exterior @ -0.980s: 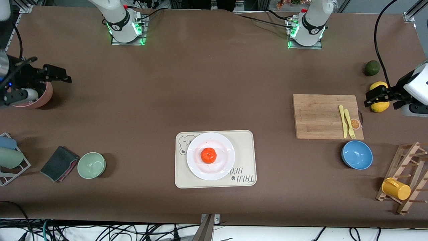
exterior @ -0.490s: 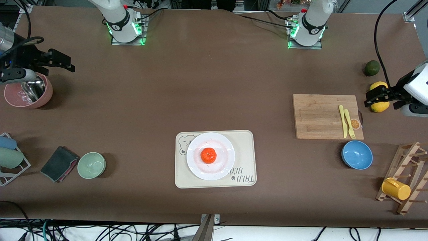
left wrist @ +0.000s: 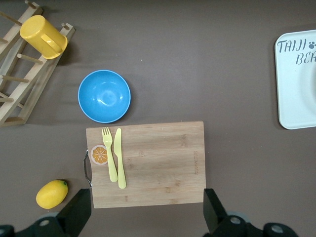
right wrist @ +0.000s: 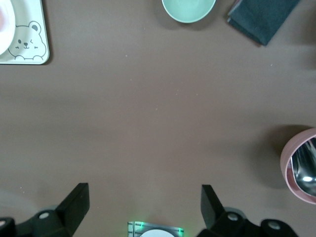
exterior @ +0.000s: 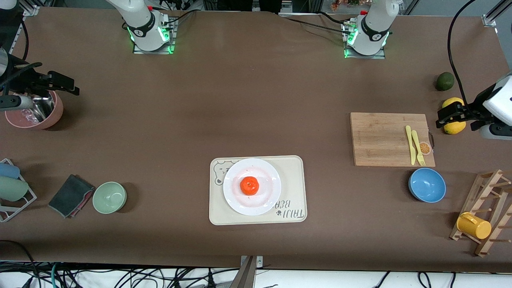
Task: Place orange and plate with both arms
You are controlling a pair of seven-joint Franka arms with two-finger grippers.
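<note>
— Front view first: where's the left gripper [exterior: 454, 115]?

— Up in the air at its own end of the table, jaws spread wide and empty, over a lemon [exterior: 454, 120]. Its wrist view looks down on the cutting board [left wrist: 145, 163] with a yellow fork [left wrist: 109, 155] and knife [left wrist: 120, 159], and a blue bowl [left wrist: 104, 96] just beside the board.

— And the right gripper [exterior: 60, 83]?

— Also spread wide, holding nothing, over the table's other end, above the rim of a pink bowl [exterior: 50, 118]. A green bowl [right wrist: 189, 10] and a dark cloth [right wrist: 264, 19] show in its wrist view.

— The orange [exterior: 249, 185]?

— On the middle of the plate [exterior: 270, 198], which rests on the bear tray [exterior: 294, 192] — well apart from both grippers, about midway between them.
</note>
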